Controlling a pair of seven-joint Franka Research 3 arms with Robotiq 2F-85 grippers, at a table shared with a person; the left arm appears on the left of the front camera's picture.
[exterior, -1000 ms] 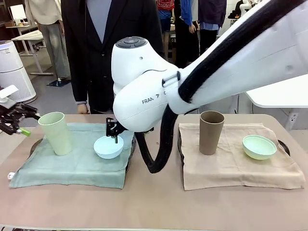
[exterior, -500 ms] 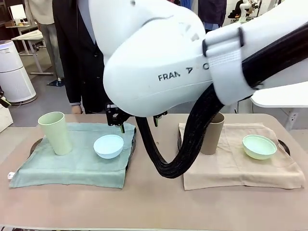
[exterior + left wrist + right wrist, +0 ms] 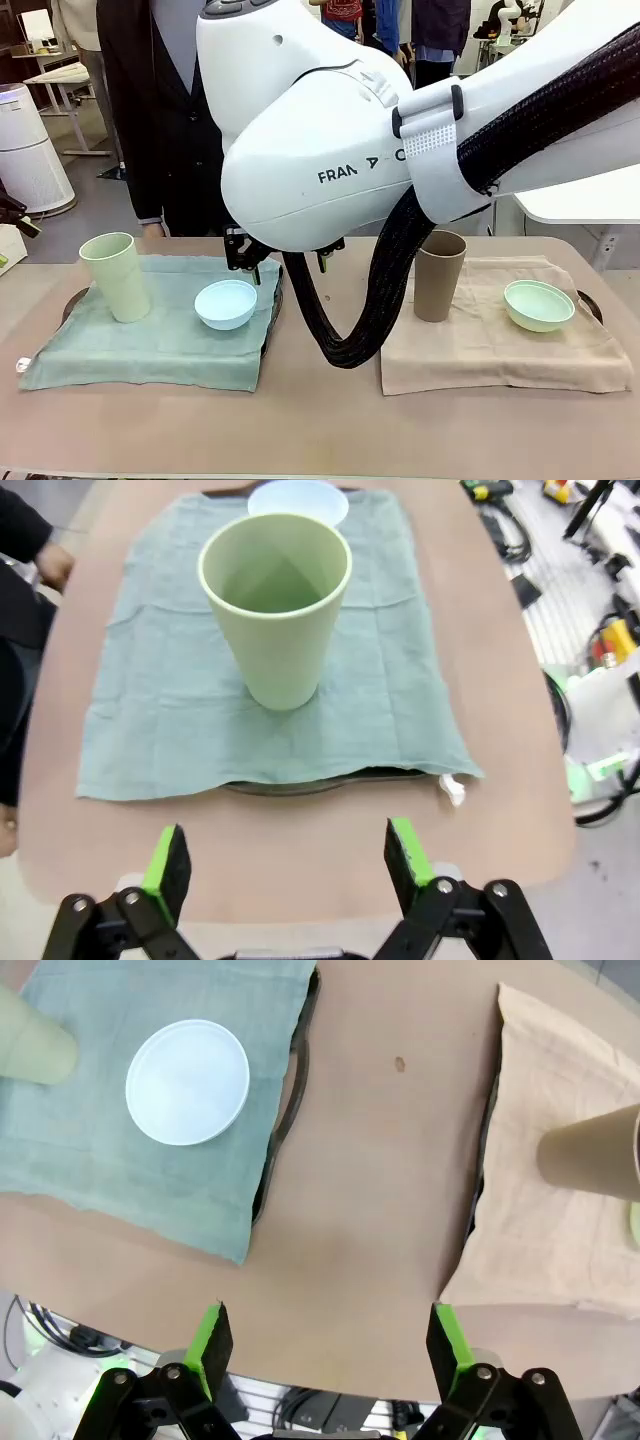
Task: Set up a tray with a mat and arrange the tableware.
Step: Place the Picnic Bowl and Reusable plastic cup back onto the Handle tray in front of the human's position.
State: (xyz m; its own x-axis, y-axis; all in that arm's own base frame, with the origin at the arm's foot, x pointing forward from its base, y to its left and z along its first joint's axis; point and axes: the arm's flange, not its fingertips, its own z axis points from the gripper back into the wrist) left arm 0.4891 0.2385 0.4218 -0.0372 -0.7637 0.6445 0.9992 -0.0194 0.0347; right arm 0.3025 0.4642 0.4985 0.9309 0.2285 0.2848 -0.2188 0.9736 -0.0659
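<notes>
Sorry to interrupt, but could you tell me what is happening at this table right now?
Nothing is being held right now. Two trays are laid: the green mat carries the pale green tumbler and light blue bowl; the beige mat carries the brown tumbler and mint bowl. The right gripper hangs open above the table between them, and the left gripper is open too.

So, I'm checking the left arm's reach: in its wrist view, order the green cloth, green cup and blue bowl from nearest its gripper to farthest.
From the left gripper:
1. Green cloth: its near edge lies just beyond the fingers.
2. Green cup: upright mid-cloth.
3. Blue bowl: at the cloth's far end.
</notes>
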